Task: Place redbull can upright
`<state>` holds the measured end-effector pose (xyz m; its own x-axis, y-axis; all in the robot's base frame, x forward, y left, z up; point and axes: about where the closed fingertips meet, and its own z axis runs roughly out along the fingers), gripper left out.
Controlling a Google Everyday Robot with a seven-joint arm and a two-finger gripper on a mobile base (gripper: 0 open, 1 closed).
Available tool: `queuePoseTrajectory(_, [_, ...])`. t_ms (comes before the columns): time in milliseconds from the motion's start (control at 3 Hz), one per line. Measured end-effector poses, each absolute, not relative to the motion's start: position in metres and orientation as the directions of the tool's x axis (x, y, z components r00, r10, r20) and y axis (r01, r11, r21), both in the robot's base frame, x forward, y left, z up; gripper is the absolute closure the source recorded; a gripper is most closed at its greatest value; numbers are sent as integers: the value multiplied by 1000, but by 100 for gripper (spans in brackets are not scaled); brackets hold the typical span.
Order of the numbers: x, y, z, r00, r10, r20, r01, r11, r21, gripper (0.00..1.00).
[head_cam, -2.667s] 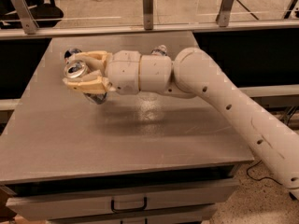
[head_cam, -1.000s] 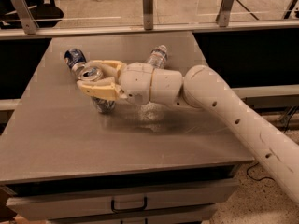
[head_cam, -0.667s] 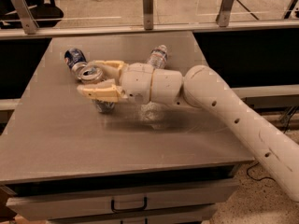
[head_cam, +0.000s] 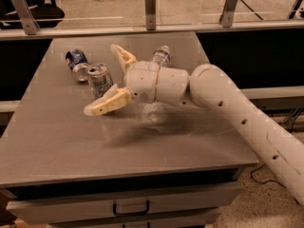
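The redbull can [head_cam: 99, 80], slim and silver with blue patches and a creased wall, stands upright on the grey table [head_cam: 57, 137] at the back left. My gripper [head_cam: 101, 79] is open, with its cream fingers spread wide on either side of the can. One finger [head_cam: 107, 104] is in front of the can, well above its base. The other finger [head_cam: 123, 57] points up behind the can. The can is not gripped.
A shorter dark-blue can [head_cam: 76, 63] lies on its side just behind and left of the redbull can. A clear plastic bottle [head_cam: 161, 56] lies behind my wrist. My white arm [head_cam: 237, 113] reaches in from the right. A railing with metal posts [head_cam: 150, 1] runs behind the table.
My gripper, earlier shut on the redbull can, has opened wide. The can now stands free on the table.
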<state>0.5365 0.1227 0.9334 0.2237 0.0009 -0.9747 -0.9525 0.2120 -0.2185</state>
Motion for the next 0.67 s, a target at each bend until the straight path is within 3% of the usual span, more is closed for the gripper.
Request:
queuePoseTrajectory(333, [534,92,963,290,-32,-956,-920,266,-288,0])
queuePoseTrajectory(667, [518,32,1034,421,-134,-897,-828,347,-441,0])
